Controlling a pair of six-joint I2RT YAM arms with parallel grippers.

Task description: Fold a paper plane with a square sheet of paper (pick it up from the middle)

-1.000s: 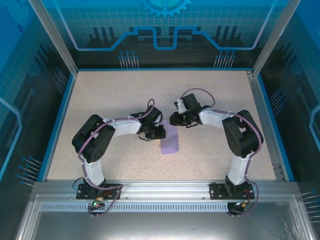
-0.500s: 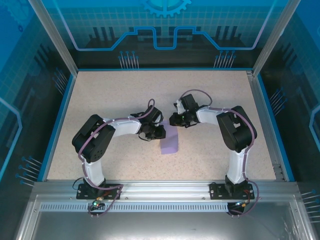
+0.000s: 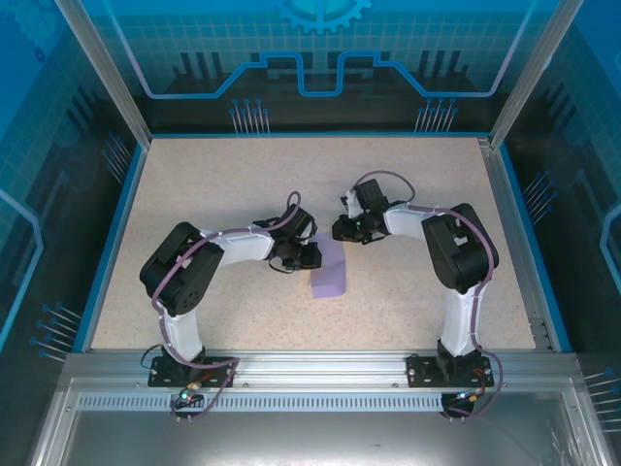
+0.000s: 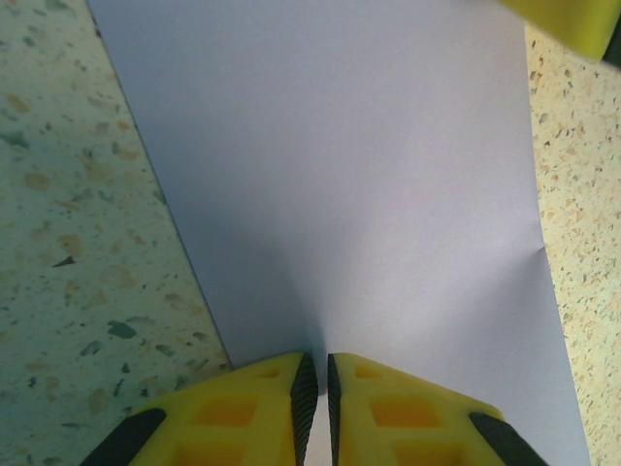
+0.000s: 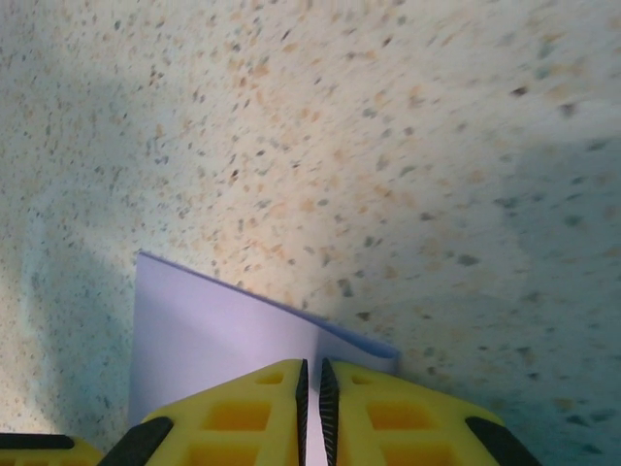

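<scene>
Tool, left (image 4: 317, 361): yellow fingers clenched to a hairline gap, pinching the left long edge of a thin, matte lavender-purple sheet of paper (image 4: 340, 175) (a soft ridge in the paper runs into the grip). Tool, right (image 5: 310, 367): fingers likewise almost together, clamped on the sheet's far short edge close to a corner. Position: sheet lies mid-way across the speckled beige counter (image 3: 213, 184), touching both tools, most of its length nearer the arm bases than either. Form: narrow oblong; long axis runs near to far, far end leaning slightly right.
</scene>
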